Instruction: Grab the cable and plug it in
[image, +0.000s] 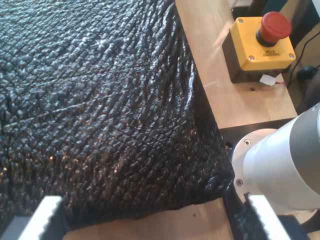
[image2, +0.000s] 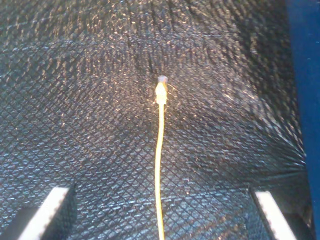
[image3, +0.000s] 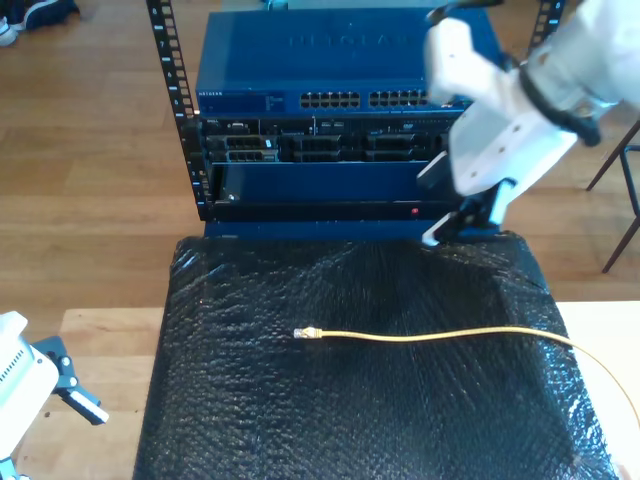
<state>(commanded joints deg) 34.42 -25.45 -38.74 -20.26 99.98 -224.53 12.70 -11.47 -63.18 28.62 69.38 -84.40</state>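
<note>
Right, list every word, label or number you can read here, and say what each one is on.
"NETGEAR": faint raised lettering on the top blue switch, only just legible.
Black lettering below the red button on the yellow emergency stop box: too small and blurred to read.
Markings beside the ports on the rack units: too small to read.

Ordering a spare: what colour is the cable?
Yellow, with a whitish plug at its tip; the cable shows best in the second wrist view.

A light wooden table (image: 240, 100) carries a black textured mat (image3: 350, 400). On the mat I see the yellow cable (image3: 430, 337) lying flat, its plug (image2: 161, 92) free. A yellow emergency-stop box (image: 260, 47) sits directly on the wood beside the mat.
</note>
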